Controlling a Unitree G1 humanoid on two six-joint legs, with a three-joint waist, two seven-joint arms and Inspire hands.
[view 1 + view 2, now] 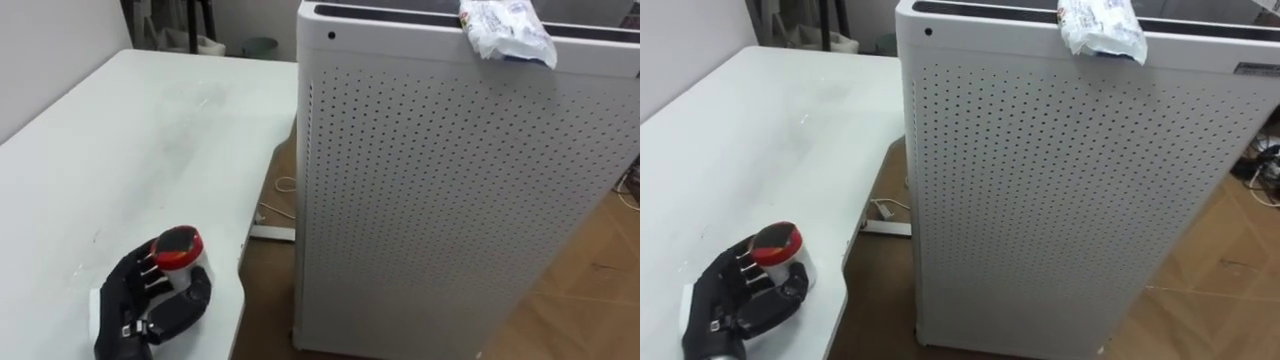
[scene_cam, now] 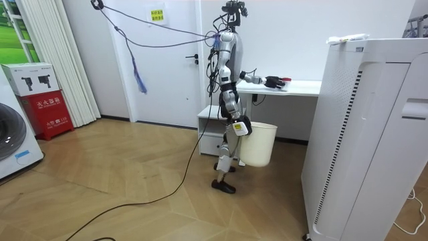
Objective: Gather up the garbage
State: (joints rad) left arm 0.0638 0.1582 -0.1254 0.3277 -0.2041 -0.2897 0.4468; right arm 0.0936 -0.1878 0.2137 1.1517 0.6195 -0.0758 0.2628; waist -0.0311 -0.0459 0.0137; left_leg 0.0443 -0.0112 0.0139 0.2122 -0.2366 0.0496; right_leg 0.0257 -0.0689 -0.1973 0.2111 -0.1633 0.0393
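At 7 o'clock in the eye views, the left hand (image 1: 140,300) lies on the table (image 1: 150,130), dark fingers and thumb curled round a cup (image 1: 180,250): small, white, round, with a glossy red lid. It stands just inside the table's rounded front corner, near the edge. The tabletop is smooth, white and faintly smudged, and it runs bare toward 11 o'clock.

A narrow strip of wood floor (image 1: 590,290) separates that edge from a tall white unit (image 1: 450,200) filling 12 to 5 o'clock, a box whose face is perforated with fine holes. On its top rim at 1 o'clock lies a crumpled, shiny wrapper (image 1: 505,30), overhanging the front.

The room view adds what the eye views lack. The robot stands upright at the table's end, with a white bin (image 2: 257,144) just beside its legs under the table. Its right hand (image 2: 241,126) is lowered, holding the bin by its rim. Wide floor lies open toward 8 o'clock.
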